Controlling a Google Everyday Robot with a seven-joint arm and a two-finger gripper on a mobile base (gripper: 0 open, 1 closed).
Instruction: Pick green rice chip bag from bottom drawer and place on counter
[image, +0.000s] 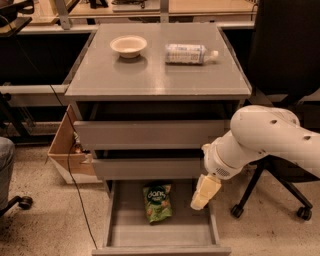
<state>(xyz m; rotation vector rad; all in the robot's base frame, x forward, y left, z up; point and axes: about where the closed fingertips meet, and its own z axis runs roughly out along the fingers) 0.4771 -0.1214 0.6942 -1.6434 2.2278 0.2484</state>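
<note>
Bottom drawer (165, 235) pulled out toward the near side, farthest of the three; flat grey floor showing. Green rice chip bag (158, 202) lies flat on that floor, toward the far end and roughly centred left to right, logo end pointing away from me; it is the only item I can see in the drawer.

Gripper (205, 192) hangs pointing down over the right side of the bottom drawer, just below the right end of the middle drawer (147, 168); it is right of the bag and apart from it, not touching. Whether the claw is apart or together, I cannot tell from this angle. White arm (265, 140) reaches in from the right.

Middle drawer and top drawer (150, 134) each stand a little way out; their insides are in shadow, contents not discernible.

Counter (150, 75): pale bowl (128, 45) at far left, upright; plastic bottle (190, 53) lying on its side at far right, cap pointing right; the two are well apart.

Cardboard box (65, 150) on the floor left of the cabinet; contents unclear. Dark office chair (280, 50) to the right.
</note>
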